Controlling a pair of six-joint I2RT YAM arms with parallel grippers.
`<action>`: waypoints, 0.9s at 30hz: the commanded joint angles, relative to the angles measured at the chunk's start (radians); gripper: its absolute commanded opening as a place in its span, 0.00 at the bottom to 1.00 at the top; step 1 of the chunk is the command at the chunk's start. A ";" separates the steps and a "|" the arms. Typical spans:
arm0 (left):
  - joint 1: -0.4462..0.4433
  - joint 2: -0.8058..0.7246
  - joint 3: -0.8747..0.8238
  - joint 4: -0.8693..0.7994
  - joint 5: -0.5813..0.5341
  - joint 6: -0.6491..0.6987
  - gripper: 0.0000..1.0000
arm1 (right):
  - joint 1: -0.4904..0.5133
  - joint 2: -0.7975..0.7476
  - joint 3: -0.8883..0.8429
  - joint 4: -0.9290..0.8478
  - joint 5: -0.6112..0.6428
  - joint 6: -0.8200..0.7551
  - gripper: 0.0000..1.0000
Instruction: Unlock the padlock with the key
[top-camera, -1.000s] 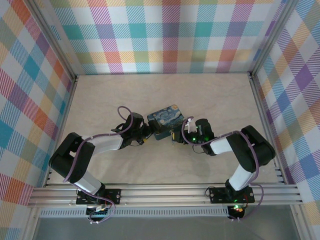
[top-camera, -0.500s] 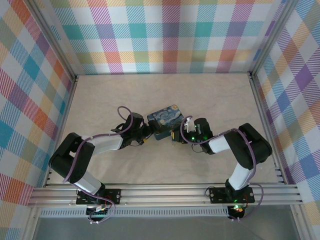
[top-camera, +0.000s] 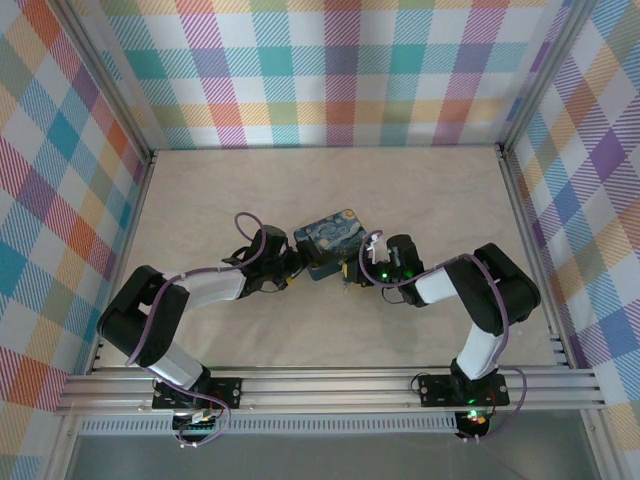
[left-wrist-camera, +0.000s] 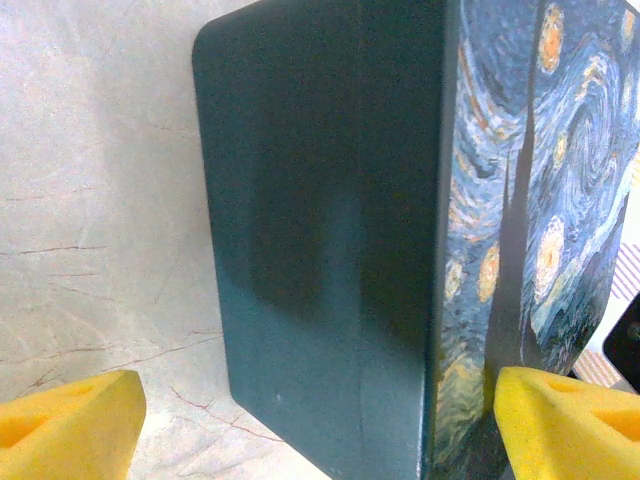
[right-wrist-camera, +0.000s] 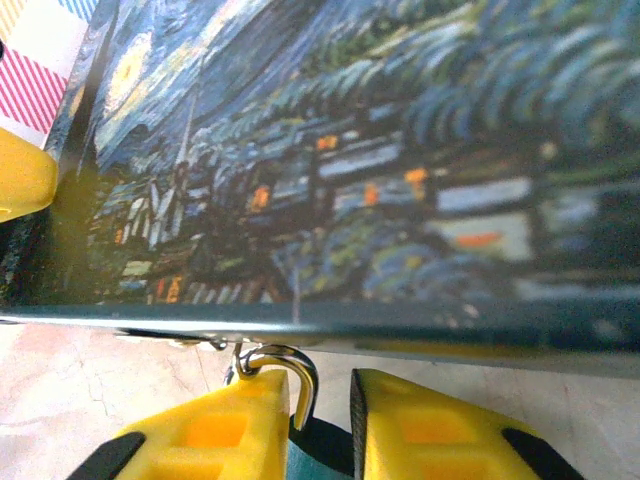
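**Padlock Being Seized at Near Edge of Painted Tin**

Item 1. The dark-blue rectangular tin box (top-camera: 330, 243), printed with a swirling starry-night painting, lies flat near the middle of the table. Its lid shows yellow stars, a dark cypress and village roofs with orange windows. The side wall is plain dark teal sheet metal with a rounded corner and a smooth, faintly glossy finish.

Item 2. The small blue-bodied padlock with a silvery metal shackle (right-wrist-camera: 320, 455) hangs at the tin's near-right edge. Its curved, polished shackle (right-wrist-camera: 305, 385) is hooked under the rim. I cannot tell from the top view how it is fastened.

Item 3. The right gripper (right-wrist-camera: 320, 438) is closing on the padlock, with its yellow, cell-moulded pads (right-wrist-camera: 440, 440) still apart on either side of the body.

Item 4. The left gripper (left-wrist-camera: 320, 420) stands wide apart across the tin's left end. One yellow pad (left-wrist-camera: 60, 420) stands clear of the teal wall, and the other is at the painted face.

Item 5. The table (top-camera: 330, 190) is pale beige and marble-patterned with fine brown veins. The walls (top-camera: 340, 70) carry a pastel plaid of pink, teal, orange and purple. Ribbed aluminium rails (top-camera: 330, 385) run along the near edge.
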 joint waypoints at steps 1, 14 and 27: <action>-0.002 -0.018 -0.010 -0.065 -0.024 0.012 0.89 | -0.005 0.013 0.011 0.028 -0.015 -0.008 0.20; -0.002 -0.021 -0.016 -0.068 -0.029 0.012 0.90 | -0.005 -0.060 -0.041 0.004 0.027 -0.006 0.00; -0.035 -0.034 -0.025 -0.083 -0.051 0.011 0.89 | -0.005 -0.069 -0.047 0.048 0.061 0.118 0.00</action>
